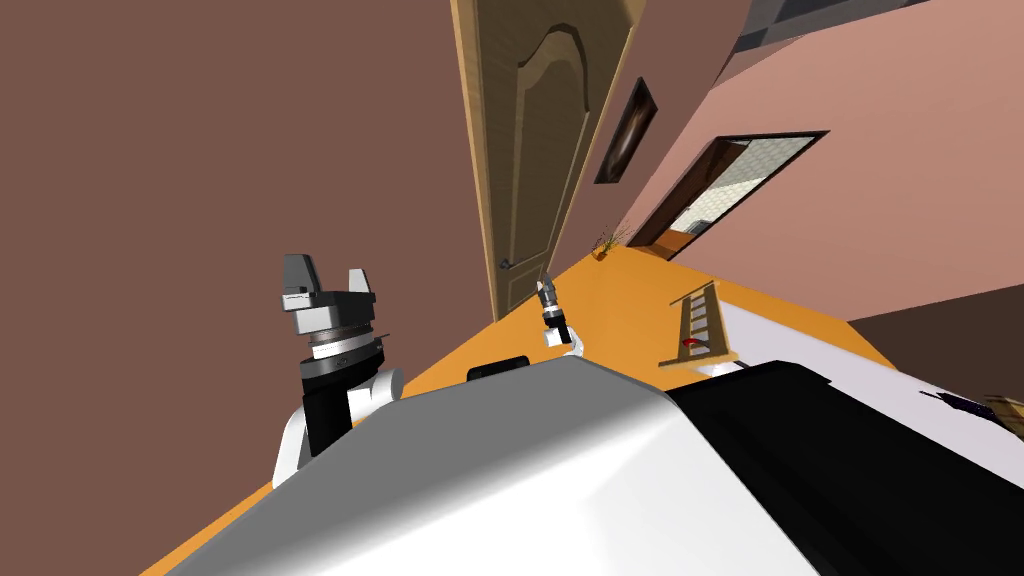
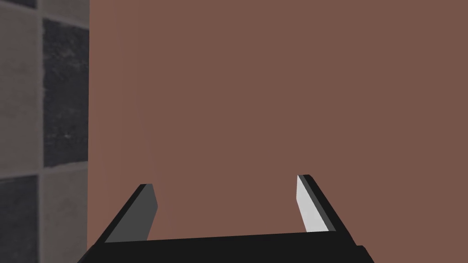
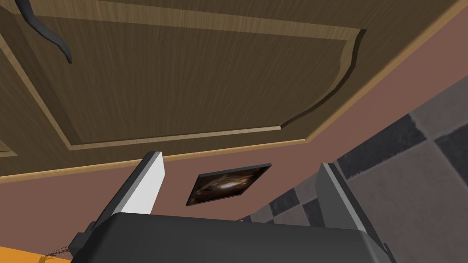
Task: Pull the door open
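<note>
A wooden panelled door [image 1: 530, 150] stands ahead in the brown wall, with a small dark handle [image 1: 507, 263] low on its edge. My right gripper [image 1: 545, 283] is just right of that handle and a little short of the door. In the right wrist view the right gripper [image 3: 240, 160] is open with nothing between its fingers. It faces the door panel [image 3: 192, 91], and the dark curved lever [image 3: 45, 32] lies off beyond one finger, apart from it. My left gripper [image 1: 330, 278] is raised by the brown wall and stands open [image 2: 225, 181].
A dark framed picture [image 1: 627, 130] hangs on the wall right of the door. The orange floor [image 1: 640, 290] runs to an open doorway [image 1: 730, 185] in the pink wall. A small plant [image 1: 603, 245] and a ladder-like rack [image 1: 700, 320] stand on the floor.
</note>
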Motion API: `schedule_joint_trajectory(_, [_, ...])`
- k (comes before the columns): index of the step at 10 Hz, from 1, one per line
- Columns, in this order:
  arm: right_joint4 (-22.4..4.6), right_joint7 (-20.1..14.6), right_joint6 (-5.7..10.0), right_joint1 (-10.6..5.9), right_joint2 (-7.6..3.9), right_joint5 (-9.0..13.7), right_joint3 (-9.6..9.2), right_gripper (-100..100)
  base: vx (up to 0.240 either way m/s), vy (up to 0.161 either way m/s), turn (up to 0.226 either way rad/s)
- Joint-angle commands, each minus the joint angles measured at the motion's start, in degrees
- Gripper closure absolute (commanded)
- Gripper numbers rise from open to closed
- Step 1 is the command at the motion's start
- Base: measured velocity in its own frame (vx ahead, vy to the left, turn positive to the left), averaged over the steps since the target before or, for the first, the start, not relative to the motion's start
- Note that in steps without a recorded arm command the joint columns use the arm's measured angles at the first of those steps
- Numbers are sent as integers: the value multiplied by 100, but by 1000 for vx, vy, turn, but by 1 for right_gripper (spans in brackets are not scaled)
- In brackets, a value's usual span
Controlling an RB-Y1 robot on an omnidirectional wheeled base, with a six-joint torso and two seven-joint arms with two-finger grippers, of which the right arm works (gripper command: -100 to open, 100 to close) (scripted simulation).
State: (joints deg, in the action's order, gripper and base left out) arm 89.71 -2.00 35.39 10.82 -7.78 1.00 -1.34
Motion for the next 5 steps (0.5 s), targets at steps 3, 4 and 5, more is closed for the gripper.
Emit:
schedule_joint_trajectory(3, [-449, -25, 31, -203, -38, 18, -6, -100, 20, -54, 90])
schedule_joint_trajectory(4, [-670, -49, 55, -331, -76, 34, -4, -100, 23, -67, 114])
schedule_joint_trajectory(5, [-721, -49, 55, -331, -76, 34, -4, -100, 10, -57, 83])
